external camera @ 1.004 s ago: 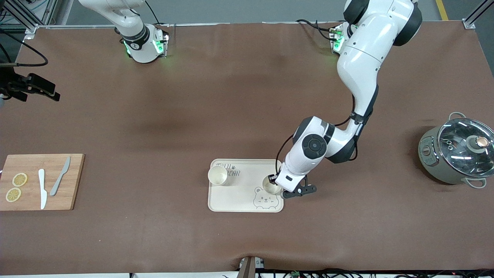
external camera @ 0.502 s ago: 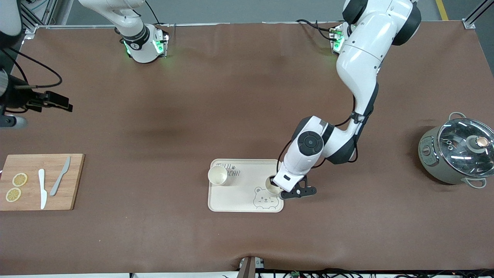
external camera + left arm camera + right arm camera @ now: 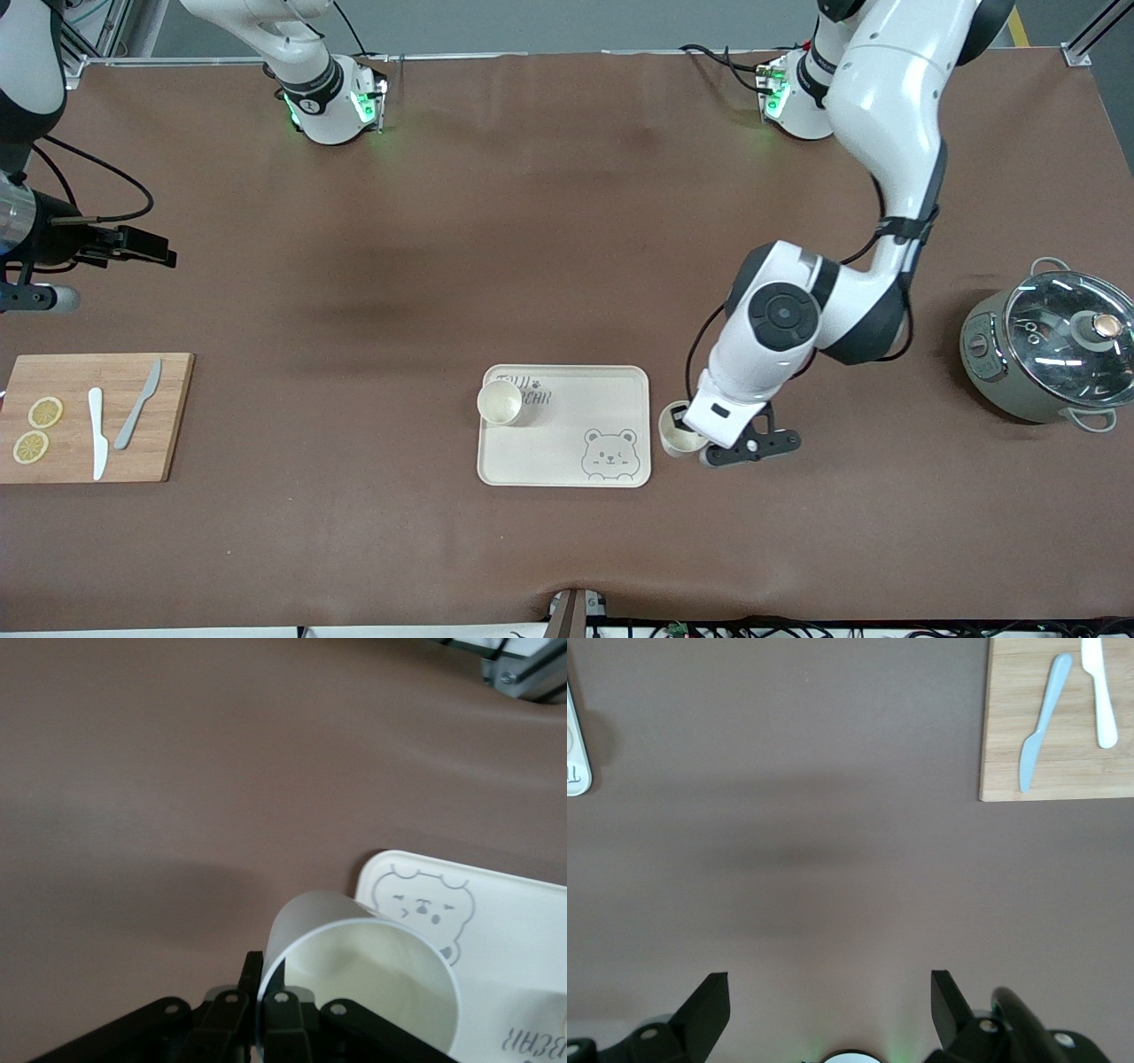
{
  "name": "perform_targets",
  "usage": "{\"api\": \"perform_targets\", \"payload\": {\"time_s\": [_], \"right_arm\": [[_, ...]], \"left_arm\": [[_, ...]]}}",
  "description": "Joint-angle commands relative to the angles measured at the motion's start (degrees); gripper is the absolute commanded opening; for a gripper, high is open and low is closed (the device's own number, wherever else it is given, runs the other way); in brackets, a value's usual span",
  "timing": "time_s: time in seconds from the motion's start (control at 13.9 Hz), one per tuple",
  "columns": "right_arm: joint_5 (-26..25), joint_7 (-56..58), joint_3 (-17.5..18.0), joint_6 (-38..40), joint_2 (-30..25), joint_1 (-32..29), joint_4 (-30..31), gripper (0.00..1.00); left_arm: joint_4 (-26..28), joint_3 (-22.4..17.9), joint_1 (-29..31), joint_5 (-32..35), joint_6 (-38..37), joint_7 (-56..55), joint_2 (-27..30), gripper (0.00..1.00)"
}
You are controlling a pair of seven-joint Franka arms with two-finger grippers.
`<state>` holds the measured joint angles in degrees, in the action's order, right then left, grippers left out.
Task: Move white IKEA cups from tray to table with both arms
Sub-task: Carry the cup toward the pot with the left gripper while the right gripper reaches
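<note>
Left gripper [image 3: 689,436] pinches the rim of one light, stiff, likely slippery white cup [image 3: 675,431] over the table [image 3: 567,266] beside the tray [image 3: 620,381], where the second cup [image 3: 500,403] stands; right gripper [image 3: 829,1010] waits, fingers wide.

Even overhead light, soft shadows on the table [image 3: 567,266], mostly sharp pictures.

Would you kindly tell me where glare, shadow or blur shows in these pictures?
Front view: bright reflections streak the pot's glass lid; green light from the bases tints the table. Left wrist view: the held cup looks soft up close and casts a shadow. Right wrist view: a faint shadow band crosses the sheet.
</note>
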<state>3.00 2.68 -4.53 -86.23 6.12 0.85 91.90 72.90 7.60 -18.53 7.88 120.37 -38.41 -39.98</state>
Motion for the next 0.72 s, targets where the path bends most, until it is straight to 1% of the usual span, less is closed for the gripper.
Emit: {"api": "perform_targets", "payload": {"time_s": [0.0,0.07,0.29,0.43,0.5,0.65], "right_arm": [[5.5,0.74,0.58,-0.08,4.06,-1.11,-0.84,1.0],[6.49,0.66,0.57,-1.29,4.95,-1.02,-0.84,1.0],[6.58,0.22,0.66,-4.9,7.76,0.2,-0.84,1.0],[6.58,0.22,0.66,-7.01,9.96,1.6,-0.84,1.0],[6.41,0.22,0.66,-9.11,11.36,2.92,-0.93,1.0],[6.67,0.13,0.75,-16.21,14.87,5.38,-0.93,1.0]], "left_arm": [[6.18,0.4,3.04,1.17,-4.61,3.67,6.48,0.0],[9.07,0.4,4.28,1.0,-4.71,4.65,8.67,0.0],[19.52,0.66,8.93,0.82,-3.57,7.98,15.35,0.0],[25.33,0.66,12.1,0.64,-1.82,10.8,18.35,0.0],[27.97,0.66,12.89,0.56,-0.42,11.86,19.23,0.0],[33.42,0.75,15.61,0.55,2.83,12.65,20.73,0.0]]}}
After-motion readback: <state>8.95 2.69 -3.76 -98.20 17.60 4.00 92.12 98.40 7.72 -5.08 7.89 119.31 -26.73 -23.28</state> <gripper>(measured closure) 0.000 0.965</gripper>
